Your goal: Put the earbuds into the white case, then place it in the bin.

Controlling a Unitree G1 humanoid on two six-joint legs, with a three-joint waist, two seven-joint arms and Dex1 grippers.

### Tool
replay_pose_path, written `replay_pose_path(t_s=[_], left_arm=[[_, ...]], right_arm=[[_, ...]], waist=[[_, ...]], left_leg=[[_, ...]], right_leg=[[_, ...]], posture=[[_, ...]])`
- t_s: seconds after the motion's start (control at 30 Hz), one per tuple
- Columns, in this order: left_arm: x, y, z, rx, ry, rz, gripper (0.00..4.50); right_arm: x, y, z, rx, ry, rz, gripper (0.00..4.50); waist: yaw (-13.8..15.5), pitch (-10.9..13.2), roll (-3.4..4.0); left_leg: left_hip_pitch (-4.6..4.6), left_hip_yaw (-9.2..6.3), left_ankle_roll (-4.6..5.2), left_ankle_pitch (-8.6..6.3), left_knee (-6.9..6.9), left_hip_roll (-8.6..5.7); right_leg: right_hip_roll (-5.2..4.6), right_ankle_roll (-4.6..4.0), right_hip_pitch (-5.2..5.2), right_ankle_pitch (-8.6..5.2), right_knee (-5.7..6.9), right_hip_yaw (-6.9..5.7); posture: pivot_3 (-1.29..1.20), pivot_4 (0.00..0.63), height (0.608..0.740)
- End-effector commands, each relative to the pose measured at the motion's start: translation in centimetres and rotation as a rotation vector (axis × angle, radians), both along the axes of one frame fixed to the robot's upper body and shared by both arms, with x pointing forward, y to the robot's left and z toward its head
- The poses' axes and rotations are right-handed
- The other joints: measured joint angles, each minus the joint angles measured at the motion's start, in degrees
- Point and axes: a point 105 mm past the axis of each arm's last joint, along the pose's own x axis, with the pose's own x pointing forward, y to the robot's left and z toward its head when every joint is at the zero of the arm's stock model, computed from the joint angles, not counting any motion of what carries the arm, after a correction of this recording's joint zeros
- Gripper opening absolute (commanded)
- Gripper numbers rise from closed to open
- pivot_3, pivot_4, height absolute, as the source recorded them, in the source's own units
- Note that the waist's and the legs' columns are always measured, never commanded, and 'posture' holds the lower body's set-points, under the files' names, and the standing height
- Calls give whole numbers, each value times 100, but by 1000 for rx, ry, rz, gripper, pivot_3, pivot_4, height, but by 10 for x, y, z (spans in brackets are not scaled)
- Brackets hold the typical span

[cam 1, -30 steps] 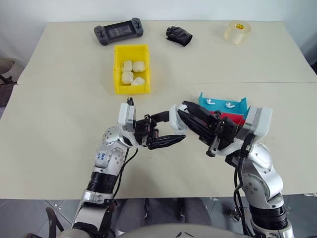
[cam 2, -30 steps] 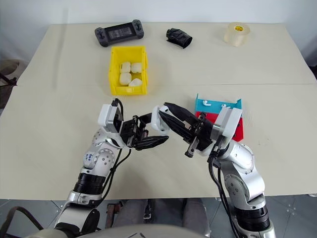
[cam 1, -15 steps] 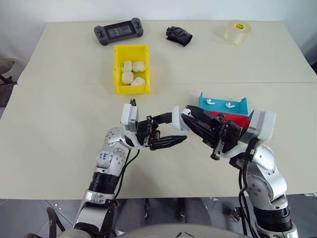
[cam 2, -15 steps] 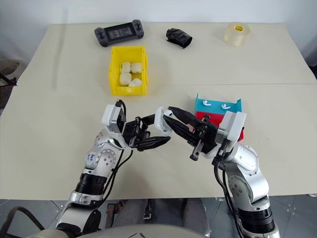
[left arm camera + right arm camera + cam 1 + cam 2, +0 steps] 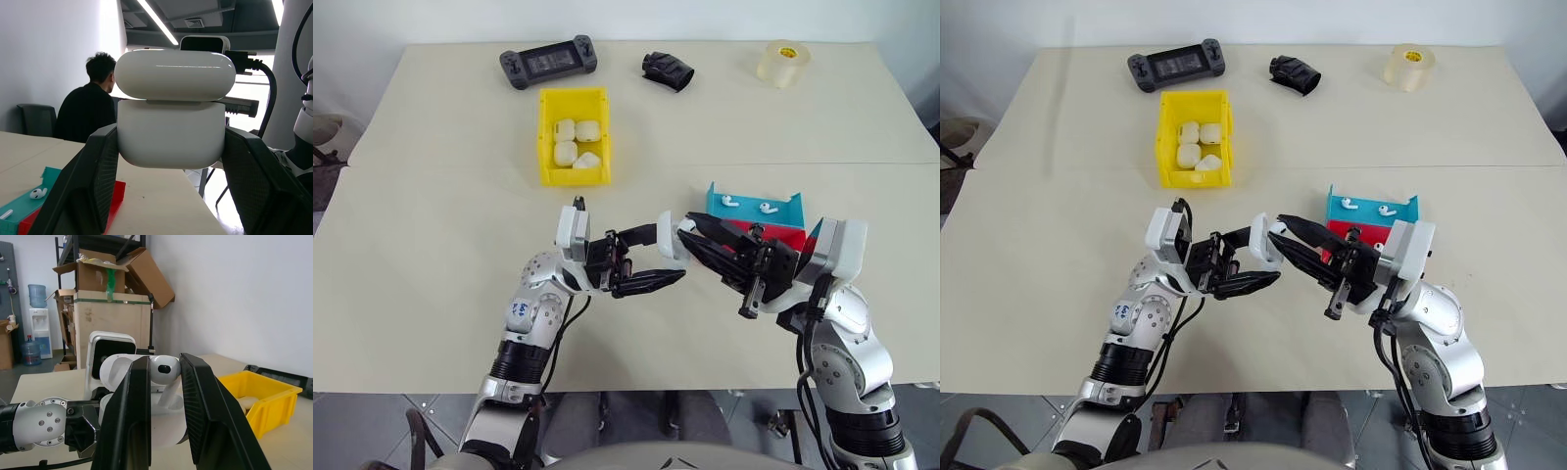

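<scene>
We work over a wide beige table (image 5: 431,196) whose top shows a seam running across it behind the arms; in the wrist views the room beyond has a white wall, stacked cardboard boxes (image 5: 105,279) on a shelf, a water dispenger bottle, and a person (image 5: 88,110) in black seated with their back to us. Taking the bin (image 5: 545,137) as our landmark: a dark game controller (image 5: 548,61) lies just behind it, a black crumpled object (image 5: 667,70) behind it and to the right, and a roll of clear tape (image 5: 782,63) far to the right at the table's back. Nothing lies between the arms and the bin. The yellow bin holds four white cases (image 5: 575,142). Well in front of it and to the right, a blue tray (image 5: 783,211) holds two earbuds (image 5: 730,202), with a red tray (image 5: 773,233) against its near side, partly hidden by the right arm. The left gripper (image 5: 668,266), in front of the bin, is clenched on the body of the white case (image 5: 171,110), lid wide open. The right gripper (image 5: 164,382) meets it from the right, its fingers (image 5: 128,411) pinching a small white earbud at the case.
</scene>
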Motion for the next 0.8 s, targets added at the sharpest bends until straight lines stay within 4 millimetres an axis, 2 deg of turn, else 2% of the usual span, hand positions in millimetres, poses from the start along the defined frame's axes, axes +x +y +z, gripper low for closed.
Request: replay_pose_path(t_s=[0.03,0.5,0.7,0.8], left_arm=[[4,11,30,-121,-85,70,2776],[-1,11,23,-99,-90,50,2776],[-1,25,16,-73,-81,103,2776],[-5,27,12,-64,-96,124,2776]], right_arm=[[-5,1,-20,-80,67,40,496],[-2,1,-7,-60,31,25,496],[2,-8,-6,-75,36,-6,496],[9,-23,-6,-104,43,-56,496]], waist=[[3,0,0],[8,0,-2],[0,0,-2],[10,1,-2]], left_leg=[[0,0,0,0,0,0],[0,0,0,0,1,-1],[1,-1,0,0,3,-1],[0,-1,1,0,3,-1]], right_leg=[[0,0,0,0,0,0],[-2,0,2,0,0,-1],[-2,0,2,0,0,-1],[-3,0,3,0,-1,-1]], posture=[[0,150,740],[0,150,740],[0,150,740],[0,150,740]])
